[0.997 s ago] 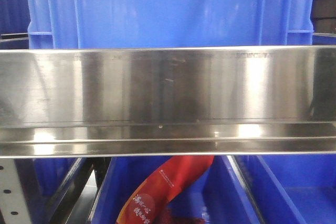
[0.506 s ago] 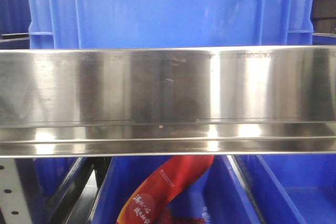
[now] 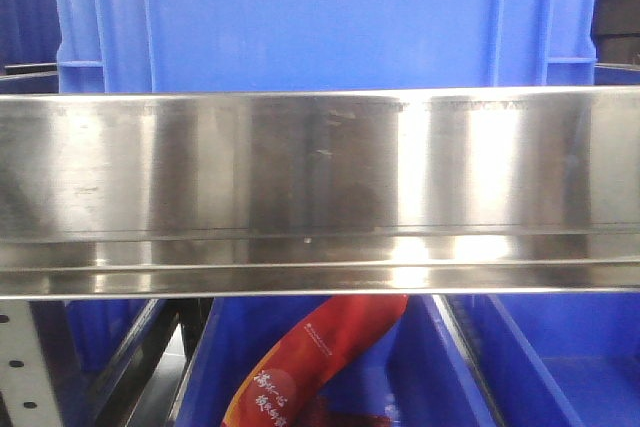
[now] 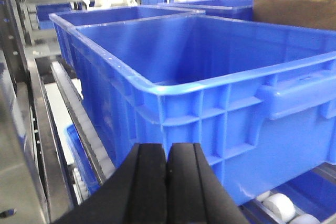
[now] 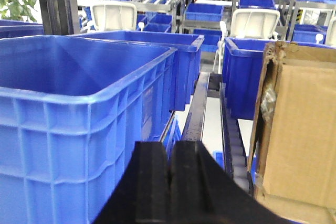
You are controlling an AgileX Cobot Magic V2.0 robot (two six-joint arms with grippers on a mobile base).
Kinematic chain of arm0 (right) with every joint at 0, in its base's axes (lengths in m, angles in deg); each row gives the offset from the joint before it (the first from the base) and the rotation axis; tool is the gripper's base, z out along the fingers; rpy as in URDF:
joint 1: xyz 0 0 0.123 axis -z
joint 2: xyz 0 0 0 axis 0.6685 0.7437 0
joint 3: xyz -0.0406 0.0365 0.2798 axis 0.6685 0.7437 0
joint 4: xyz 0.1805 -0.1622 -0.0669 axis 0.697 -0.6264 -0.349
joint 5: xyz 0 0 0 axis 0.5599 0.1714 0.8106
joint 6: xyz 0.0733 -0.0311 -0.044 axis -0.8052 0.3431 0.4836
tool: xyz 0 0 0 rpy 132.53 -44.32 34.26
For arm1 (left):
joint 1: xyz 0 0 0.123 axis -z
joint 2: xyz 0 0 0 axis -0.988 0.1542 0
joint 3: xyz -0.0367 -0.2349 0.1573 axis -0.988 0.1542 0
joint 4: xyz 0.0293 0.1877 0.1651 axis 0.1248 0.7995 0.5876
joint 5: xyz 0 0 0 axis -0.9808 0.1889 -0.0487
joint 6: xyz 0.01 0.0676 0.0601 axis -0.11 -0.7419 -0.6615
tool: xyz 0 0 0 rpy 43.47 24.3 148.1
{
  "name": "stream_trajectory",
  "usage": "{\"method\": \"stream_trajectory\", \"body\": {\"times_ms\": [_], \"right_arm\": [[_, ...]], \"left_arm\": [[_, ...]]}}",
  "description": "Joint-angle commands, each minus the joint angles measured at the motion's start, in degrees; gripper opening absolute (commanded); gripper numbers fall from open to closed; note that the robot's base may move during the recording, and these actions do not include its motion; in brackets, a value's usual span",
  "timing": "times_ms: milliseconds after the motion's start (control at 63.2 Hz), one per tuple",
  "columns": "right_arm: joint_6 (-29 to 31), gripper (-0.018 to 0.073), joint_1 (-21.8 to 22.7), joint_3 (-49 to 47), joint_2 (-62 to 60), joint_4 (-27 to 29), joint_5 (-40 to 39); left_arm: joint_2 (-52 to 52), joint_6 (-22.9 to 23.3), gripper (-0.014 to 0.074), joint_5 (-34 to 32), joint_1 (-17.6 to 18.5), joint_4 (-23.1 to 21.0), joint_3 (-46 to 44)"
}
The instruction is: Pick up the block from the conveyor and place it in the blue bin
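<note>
**In front of the blue bins: both end effectors shut and empty**

In neither wrist view do I see the block. My left end effector (image 4: pixel 167 166) and right end effector (image 5: pixel 170 174) have fingers pressed together, holding nothing. The blue bin (image 4: pixel 157 85) stands just ahead. I judge a block rigid and light; I would grip opposite flat faces.
</note>
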Motion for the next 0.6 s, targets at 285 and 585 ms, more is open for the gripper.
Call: {"method": "stream_trajectory", "body": {"times_ms": [285, 585], "right_arm": [[0.22, -0.0162, 0.35, 0.44, -2.18, -0.45, -1.64], [0.22, -0.0162, 0.52, 0.87, -2.20, -0.97, -1.64]], "left_arm": [[-1.79, 0.27, -0.0111, -2.12, -0.34, -0.52, 0.32], [-1.79, 0.27, -0.0111, -2.12, -0.34, -0.52, 0.32]]}}
